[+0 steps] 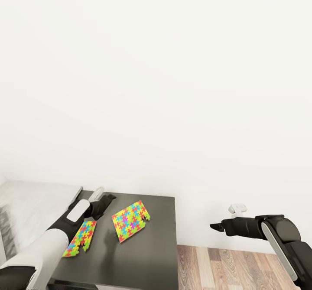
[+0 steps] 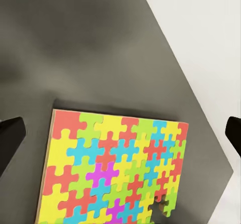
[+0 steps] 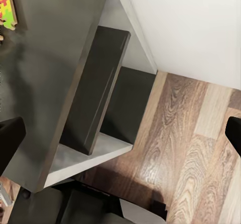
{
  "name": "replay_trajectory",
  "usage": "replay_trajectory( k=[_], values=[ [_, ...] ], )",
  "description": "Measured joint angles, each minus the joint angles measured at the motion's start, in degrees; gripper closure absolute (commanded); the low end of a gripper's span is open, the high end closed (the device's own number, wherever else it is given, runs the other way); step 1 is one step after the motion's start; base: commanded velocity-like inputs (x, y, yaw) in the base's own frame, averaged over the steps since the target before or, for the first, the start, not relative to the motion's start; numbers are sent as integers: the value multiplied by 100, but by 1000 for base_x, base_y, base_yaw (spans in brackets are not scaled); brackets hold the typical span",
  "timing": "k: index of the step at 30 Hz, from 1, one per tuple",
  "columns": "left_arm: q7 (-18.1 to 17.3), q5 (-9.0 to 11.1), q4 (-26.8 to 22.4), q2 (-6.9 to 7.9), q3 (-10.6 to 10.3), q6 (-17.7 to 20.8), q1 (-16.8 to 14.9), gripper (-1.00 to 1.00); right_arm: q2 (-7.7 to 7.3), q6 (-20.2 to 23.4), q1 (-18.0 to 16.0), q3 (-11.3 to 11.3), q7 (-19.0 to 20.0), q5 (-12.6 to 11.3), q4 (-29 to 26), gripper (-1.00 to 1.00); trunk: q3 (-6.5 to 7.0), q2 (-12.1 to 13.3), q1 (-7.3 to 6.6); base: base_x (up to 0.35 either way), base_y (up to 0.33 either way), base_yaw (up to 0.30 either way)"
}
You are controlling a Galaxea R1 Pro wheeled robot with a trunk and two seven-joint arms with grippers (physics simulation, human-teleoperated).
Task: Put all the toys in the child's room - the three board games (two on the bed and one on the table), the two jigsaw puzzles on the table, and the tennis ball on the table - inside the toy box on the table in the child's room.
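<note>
While both jigsaw puzzles (image 1: 130,220) (image 1: 79,238) lie unpacked on the table (image 1: 160,246), the left gripper (image 1: 104,197) hovers, jaws apart; right gripper (image 1: 215,226) likewise apart.

Two jigsaw puzzles (image 1: 130,220) lie on the dark table (image 1: 151,255), left tool (image 1: 105,199) above.

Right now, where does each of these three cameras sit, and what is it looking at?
Head view: high on the robot, facing the white wall and dark table; both arms show.
Left wrist view: above the right-hand jigsaw puzzle; fingertips at the edges.
Right wrist view: over the table's end and wood floor.
Head and left wrist views share that puzzle.
</note>
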Motion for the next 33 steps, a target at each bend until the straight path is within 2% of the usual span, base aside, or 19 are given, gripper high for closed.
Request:
replay_trajectory(
  k=[10, 28, 33],
  values=[
    [-5, -1, 78, -8, -6, -129, -18, -100, -19, 0, 1, -11, 8, -19, -21, -100, -83, 0, 0, 0, 0, 0],
    [-18, 0, 98, -64, -22, -145, -65, -100, -59, 0, 8, -7, 18, -26, -255, -100, -250, 0, 0, 0, 0, 0],
    [-22, -98, 99, -73, -22, -133, -71, -100, -60, 0, 8, -6, 17, -27, -271, -100, -297, -1, 0, 0, 0, 0]
  ],
)
